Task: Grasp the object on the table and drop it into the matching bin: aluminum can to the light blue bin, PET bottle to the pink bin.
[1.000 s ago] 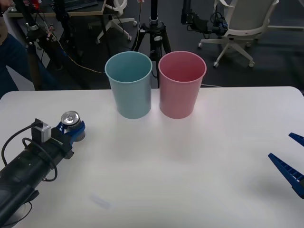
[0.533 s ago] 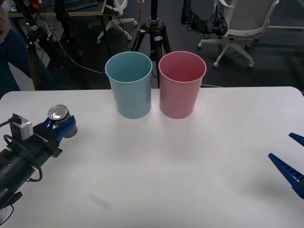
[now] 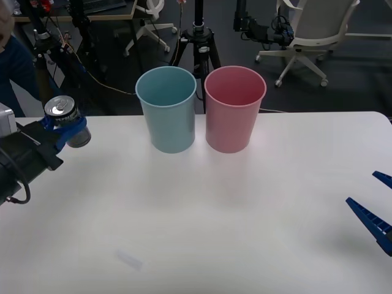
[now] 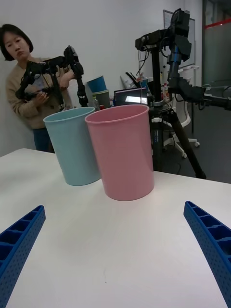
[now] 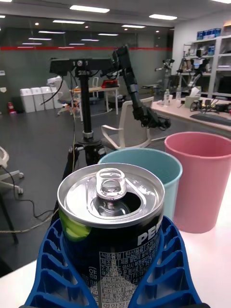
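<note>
My left gripper is shut on the aluminum can, a small dark can with a shiny silver lid, held upright in the air over the far left of the white table. In the left wrist view the can sits between the blue fingers, its pull tab up. The light blue bin stands at the table's back, to the right of the can, with the pink bin touching its right side. My right gripper is held open above the table at the right edge; its fingers frame both bins.
Beyond the table's far edge stand a black tripod, camera stands and a white office chair. A person stands behind the table on the left.
My left gripper has lifted the can off the table and carried it up and to the left, away from its former spot. The right arm has stayed still.
</note>
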Motion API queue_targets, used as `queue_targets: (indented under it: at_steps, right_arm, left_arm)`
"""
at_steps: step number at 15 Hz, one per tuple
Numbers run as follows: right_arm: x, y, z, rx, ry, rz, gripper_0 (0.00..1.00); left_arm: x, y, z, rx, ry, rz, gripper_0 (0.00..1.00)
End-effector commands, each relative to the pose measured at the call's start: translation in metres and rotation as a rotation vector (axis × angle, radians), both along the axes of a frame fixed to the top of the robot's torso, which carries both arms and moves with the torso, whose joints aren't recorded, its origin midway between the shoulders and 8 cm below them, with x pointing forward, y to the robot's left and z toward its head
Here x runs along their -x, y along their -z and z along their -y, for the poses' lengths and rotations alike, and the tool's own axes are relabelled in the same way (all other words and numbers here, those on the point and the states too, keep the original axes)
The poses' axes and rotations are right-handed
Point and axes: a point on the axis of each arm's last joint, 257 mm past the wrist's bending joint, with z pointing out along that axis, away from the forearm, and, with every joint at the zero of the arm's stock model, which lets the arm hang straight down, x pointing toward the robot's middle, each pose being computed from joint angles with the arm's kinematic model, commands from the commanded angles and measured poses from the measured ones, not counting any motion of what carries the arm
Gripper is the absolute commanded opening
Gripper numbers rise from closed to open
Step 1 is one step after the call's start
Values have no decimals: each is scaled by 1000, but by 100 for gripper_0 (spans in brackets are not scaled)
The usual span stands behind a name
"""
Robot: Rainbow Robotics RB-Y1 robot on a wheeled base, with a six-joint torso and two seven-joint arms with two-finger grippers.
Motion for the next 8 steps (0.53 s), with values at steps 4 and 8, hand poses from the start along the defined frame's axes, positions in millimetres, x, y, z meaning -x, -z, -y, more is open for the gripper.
queue_targets:
  at_steps: [4, 8]
  right_arm:
    - [0, 0, 0, 0, 0, 0, 100]
    - [0, 0, 0, 0, 0, 0, 100]
  left_arm:
    - [-30, -61, 42, -2, 129, -2, 0]
    - [-85, -71, 76, 6, 177, -25, 0]
